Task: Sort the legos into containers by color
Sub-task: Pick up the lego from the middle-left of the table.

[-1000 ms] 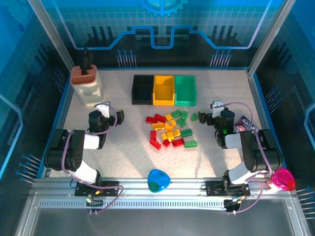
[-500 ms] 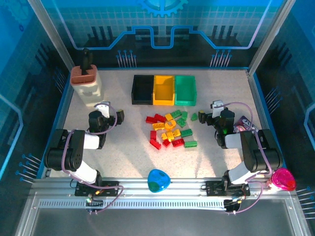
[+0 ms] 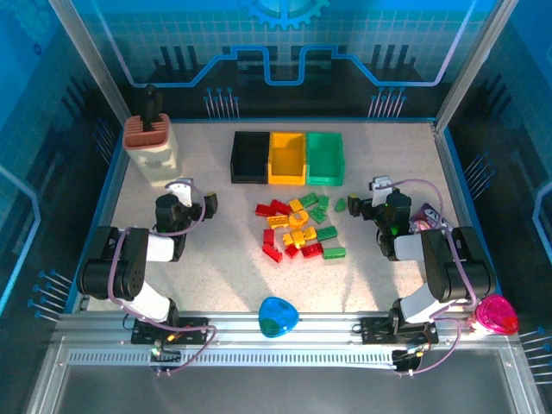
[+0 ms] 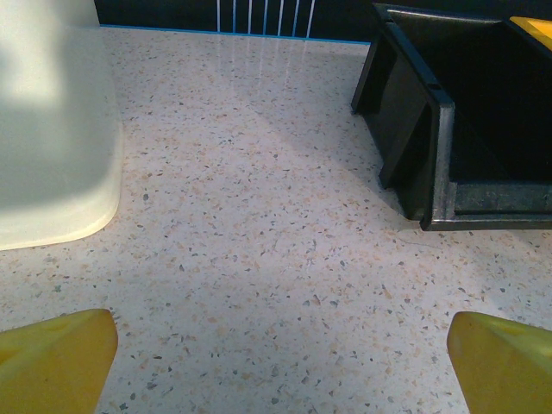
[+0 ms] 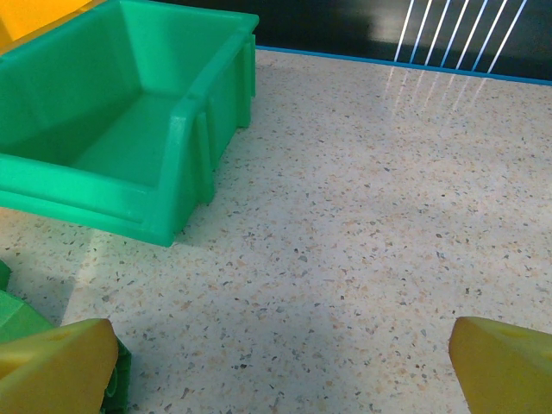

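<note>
Bricks unsorted; we see nothing moved over the last second.
The bricks [image 3: 297,228] lie heaped mid-desk [image 3: 216,259], with the three bins [image 3: 287,158] at their 12 o'clock looking empty. The left jaws at 9 o'clock and the right jaws at 3 o'clock both stand wide apart, holding nothing. We judge sorting hasn't begun.

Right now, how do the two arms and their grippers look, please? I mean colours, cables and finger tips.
The left arm and the right arm each have black joints, white link segments and a pale lilac cable looping near the wrist. The left gripper and the right gripper end in blunt yellow fingertips.
</note>
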{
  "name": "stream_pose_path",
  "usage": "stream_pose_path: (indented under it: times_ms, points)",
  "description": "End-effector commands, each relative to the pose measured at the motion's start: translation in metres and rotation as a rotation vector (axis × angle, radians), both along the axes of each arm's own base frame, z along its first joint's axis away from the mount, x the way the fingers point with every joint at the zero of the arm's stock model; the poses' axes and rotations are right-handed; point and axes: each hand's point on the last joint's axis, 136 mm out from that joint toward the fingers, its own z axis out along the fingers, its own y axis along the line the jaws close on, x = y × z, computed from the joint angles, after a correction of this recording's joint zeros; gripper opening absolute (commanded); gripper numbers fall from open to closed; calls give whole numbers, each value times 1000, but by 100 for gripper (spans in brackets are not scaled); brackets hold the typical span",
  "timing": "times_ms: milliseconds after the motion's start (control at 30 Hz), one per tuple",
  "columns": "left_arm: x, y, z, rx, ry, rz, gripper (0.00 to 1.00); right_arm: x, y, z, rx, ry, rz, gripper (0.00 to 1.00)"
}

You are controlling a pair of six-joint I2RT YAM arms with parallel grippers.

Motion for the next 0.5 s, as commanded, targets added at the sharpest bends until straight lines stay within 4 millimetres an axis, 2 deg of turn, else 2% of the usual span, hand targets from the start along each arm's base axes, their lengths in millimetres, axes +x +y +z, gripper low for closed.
stream_pose_path:
  times_ms: [0, 333, 400, 467]
  points:
    - [6, 0, 13, 0, -36, 0, 99, 5, 2, 10, 5, -27, 9, 100]
    - [5, 0, 13, 0, -34, 0, 99, 5, 1, 10, 6, -27, 5, 100]
    - [5, 0, 13, 0, -33, 0, 99, 5, -7, 11, -2, -31, -52, 100]
    - [7, 6, 15, 7, -34, 41, 99, 5, -13, 20, -3, -30, -91, 100]
